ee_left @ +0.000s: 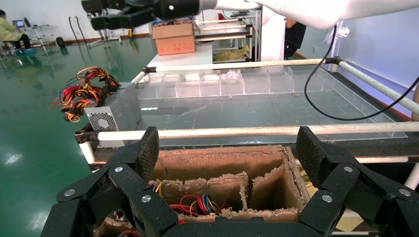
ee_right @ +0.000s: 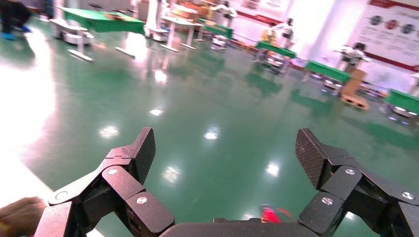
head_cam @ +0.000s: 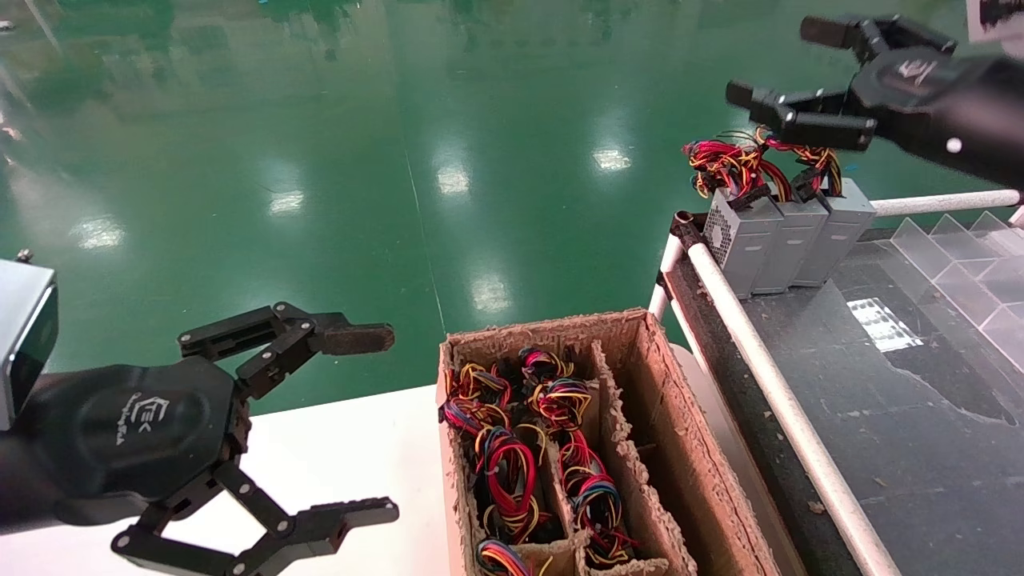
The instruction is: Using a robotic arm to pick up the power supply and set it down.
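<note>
Nearest in the head view, the left gripper [head_cam: 372, 424] hangs well above the white surface [head_cam: 336, 464] beside the cardboard box [head_cam: 688, 448], its fingers spread wide and empty; one fingertip carries a worn brownish pad [head_cam: 356, 338]. Its wrist view looks between those open fingers [ee_left: 143, 153] into the box [ee_left: 217, 168], whose ragged dividers part it into long compartments. The two compartments on the robot's left side are packed with wire bundles [head_cam: 512, 456] in red, yellow, orange and blue, while the rightmost compartment shows only bare cardboard. Just past the box, a white rail [head_cam: 768, 384] edges a dark surface [head_cam: 896, 400] with clear plastic dividers [head_cam: 968, 264] along its right side. At the far corner of that surface three grey boxes stand upright side by side, touching; all three are power supplies, their orange-yellow-red wire bundles [head_cam: 816, 164] sticking up from the top. Above and just behind the row, the right gripper [head_cam: 772, 64] is up in the air, wide open and holding nothing, its fingertips clear of the wires. Its wrist view shows the spread fingers [ee_right: 141, 153] against the green floor [ee_right: 212, 98].
</note>
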{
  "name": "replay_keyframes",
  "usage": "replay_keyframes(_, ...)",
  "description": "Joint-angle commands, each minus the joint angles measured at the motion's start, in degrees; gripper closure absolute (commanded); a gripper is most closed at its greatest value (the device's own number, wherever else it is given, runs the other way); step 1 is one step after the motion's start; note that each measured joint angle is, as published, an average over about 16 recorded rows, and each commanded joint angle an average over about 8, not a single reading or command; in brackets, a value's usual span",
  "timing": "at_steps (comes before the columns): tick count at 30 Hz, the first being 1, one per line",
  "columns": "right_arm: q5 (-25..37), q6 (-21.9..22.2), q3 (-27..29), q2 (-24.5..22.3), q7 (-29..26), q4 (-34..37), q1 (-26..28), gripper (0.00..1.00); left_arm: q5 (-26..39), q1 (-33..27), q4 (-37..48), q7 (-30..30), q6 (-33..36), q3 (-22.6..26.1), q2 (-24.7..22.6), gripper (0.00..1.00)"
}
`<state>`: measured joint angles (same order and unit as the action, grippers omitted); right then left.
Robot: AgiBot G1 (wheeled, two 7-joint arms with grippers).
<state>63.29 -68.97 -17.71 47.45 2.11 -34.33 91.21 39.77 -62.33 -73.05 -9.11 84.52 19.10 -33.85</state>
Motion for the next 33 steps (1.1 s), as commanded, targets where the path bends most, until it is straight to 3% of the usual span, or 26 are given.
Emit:
replay_keyframes(1,-1.3,-1.1,0.1,-0.8,-0.8,-2.5,-1.9,0.0,0.0,0.0,0.0,0.0,0.0,0.0,0.0,0.0)
replay_keyframes(33,-21.8,-17.0,1.7,-12.6,-13.0,-40.0,-30.2,0.0,0.0,0.0,0.0,0.0,0.0,0.0,0.0,0.0)
